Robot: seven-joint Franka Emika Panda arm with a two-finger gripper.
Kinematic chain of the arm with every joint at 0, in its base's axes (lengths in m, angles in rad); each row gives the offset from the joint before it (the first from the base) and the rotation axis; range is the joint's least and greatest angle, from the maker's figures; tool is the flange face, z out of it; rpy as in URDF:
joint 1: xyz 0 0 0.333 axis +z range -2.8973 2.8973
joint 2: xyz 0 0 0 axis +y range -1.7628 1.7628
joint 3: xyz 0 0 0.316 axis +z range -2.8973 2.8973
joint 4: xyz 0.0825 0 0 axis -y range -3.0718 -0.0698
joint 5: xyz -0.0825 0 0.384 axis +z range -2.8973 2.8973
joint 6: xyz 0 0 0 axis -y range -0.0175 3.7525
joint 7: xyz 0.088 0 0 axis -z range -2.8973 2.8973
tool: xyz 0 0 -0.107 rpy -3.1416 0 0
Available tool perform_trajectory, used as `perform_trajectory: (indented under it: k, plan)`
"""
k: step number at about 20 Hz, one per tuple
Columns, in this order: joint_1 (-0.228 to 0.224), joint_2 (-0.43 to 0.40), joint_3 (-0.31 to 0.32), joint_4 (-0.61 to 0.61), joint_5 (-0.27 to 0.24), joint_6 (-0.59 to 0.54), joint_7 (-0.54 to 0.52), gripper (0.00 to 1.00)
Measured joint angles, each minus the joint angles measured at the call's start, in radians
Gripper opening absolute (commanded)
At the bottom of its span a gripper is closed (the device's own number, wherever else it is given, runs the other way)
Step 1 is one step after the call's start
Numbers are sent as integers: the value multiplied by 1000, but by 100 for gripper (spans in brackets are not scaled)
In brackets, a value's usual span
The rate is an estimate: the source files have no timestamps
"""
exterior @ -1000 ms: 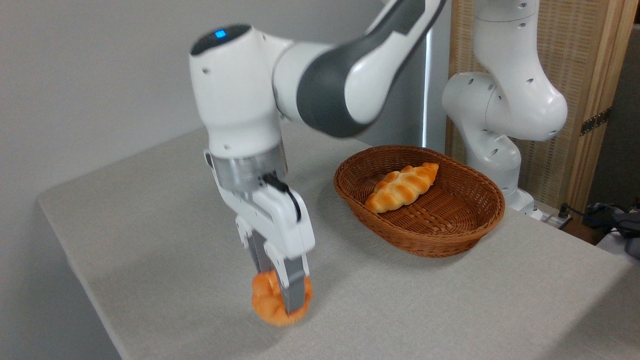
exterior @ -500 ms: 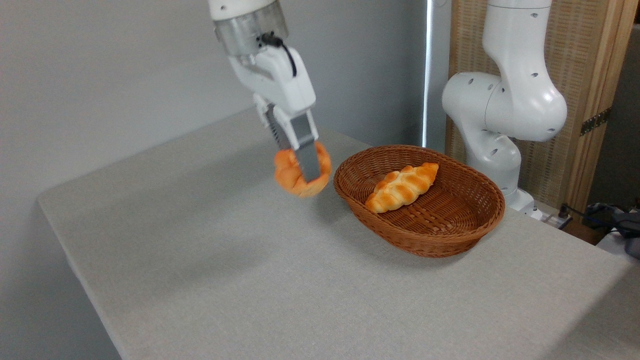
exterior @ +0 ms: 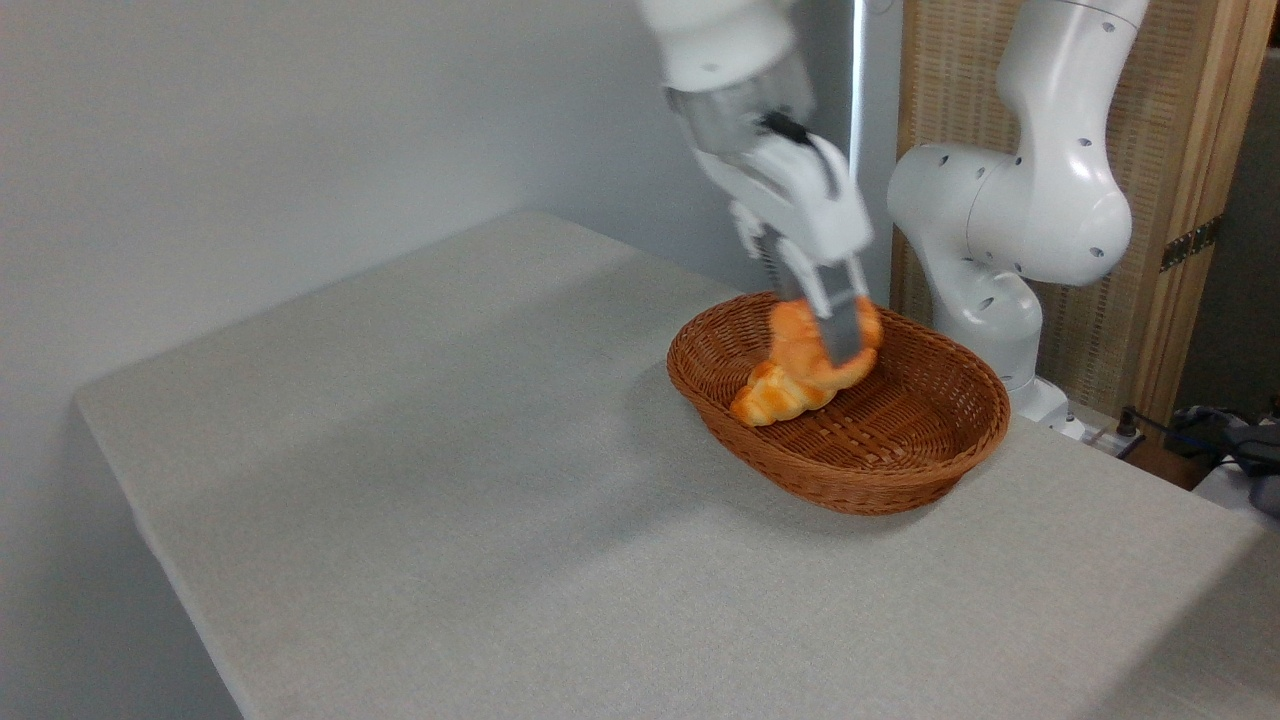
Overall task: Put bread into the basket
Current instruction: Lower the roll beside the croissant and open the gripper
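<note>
Hovering over the wicker basket (exterior: 890,470), the gripper (exterior: 835,345) has its fingers pinched tight on the knotted bun (exterior: 800,355), which hangs in the air just above the long braided loaf (exterior: 765,400) lying inside. Best bet, in this poster's opinion: shift toward the bare weave to the right, go lower, then let go so it doesn't bounce off the loaf.
</note>
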Motion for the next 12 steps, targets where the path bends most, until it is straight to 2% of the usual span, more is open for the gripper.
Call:
perform_trajectory:
  k: [2,4,7,12]
  plan:
    - [-48,-27,83,-40,21,-11,13,55]
    - [-90,-28,125,-63,26,-17,13,57]
    - [-121,-14,132,-101,26,-17,12,61]
    - [-152,30,131,-127,26,-17,12,84]
